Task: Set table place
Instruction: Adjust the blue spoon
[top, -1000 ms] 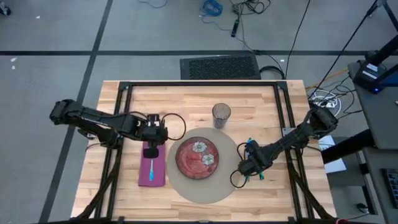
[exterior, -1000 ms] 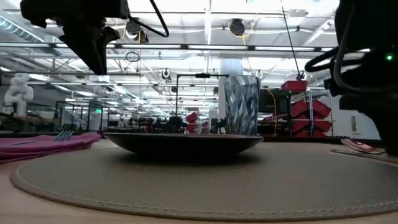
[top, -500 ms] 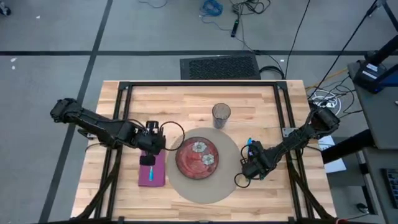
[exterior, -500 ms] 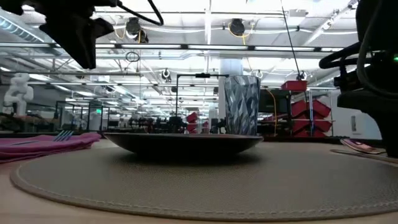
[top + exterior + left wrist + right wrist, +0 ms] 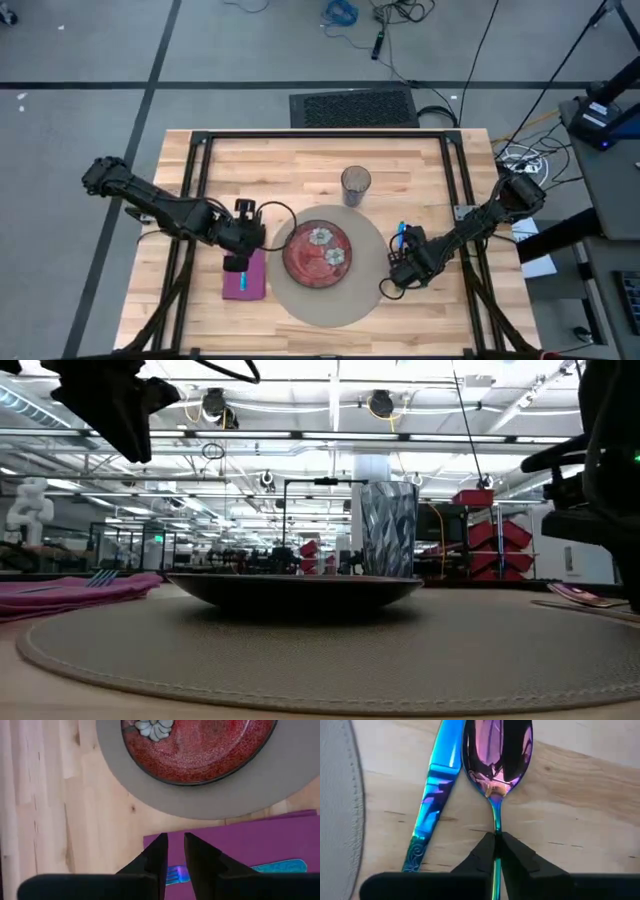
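Note:
On the pale-wood table (image 5: 300, 160) lies a round beige mat (image 5: 300, 300) with a red plate (image 5: 318, 252) on it. A grey glass (image 5: 356, 184) stands at the mat's far edge. A purple napkin (image 5: 245, 282) lies left of the mat, and a blue fork (image 5: 280, 866) lies flat on it. My left gripper (image 5: 173, 851) hovers above the napkin's far end, its fingers a narrow gap apart with nothing between them. Right of the mat lie a blue knife (image 5: 437, 790) and a purple spoon (image 5: 497, 750). My right gripper (image 5: 496, 837) is shut on the spoon. My right gripper pinches the spoon's thin handle (image 5: 496, 822) between its two fingers, a short way behind the bowl. The fingers point toward the table's far edge and lie along the handle. The bowl faces up beside the knife; whether it rests on the table I cannot tell.
Black rails (image 5: 200, 200) run along the table's left and right sides. Bare wood lies at the table's far left and far right corners.
My left gripper has moved toward the table's near edge, from beyond the napkin's far end to above the napkin. My right gripper has shifted slightly toward the table's right edge.

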